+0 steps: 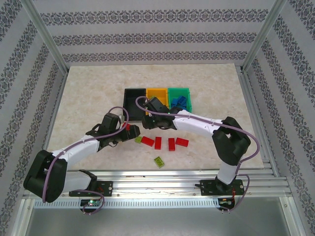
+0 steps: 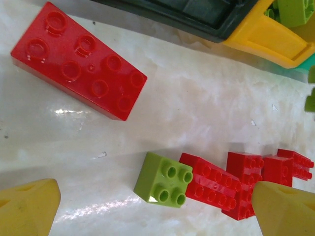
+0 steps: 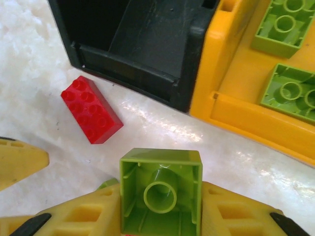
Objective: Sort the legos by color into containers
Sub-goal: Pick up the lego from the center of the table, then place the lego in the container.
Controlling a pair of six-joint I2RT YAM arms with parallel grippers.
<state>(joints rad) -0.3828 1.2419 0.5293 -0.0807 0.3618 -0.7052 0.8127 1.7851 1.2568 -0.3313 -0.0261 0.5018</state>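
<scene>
Bench (image 1: 88,98): pale marbled top, walled by striped, patterned panels.
Held lime brick (image 3: 161,189): hollow underside toward the right wrist camera, just short of the front walls of the black and orange bins.
Right jaws: drawn narrow, clamped on the held lime brick, a yellow finger (image 3: 83,216) pressed against either side.
Left jaws: spread wide, gripping nothing, touching nothing; yellow fingertips (image 2: 29,204) well apart, low over the bench.
Ahead of the left jaws: small lime square brick (image 2: 165,179), studs up, just beside a row of red bricks (image 2: 211,184).
Long red brick (image 2: 78,66): flat on the bench, studs up, beyond the small lime square brick, near the black bin's front wall.
Black bin (image 1: 134,96): leftmost of three in a row at mid-bench.
Orange bin (image 1: 157,93): middle, touching both neighbours; lime bricks (image 3: 288,24) lying inside, undersides up.
Green bin (image 1: 179,93): rightmost; blue bricks (image 1: 179,102) piled inside.
Lone lime brick (image 1: 159,161): apart from the rest, nearer the arm bases.
In the way: right arm's wrist (image 1: 156,109), in the top view overlapping the near edges of the black and orange bins.
</scene>
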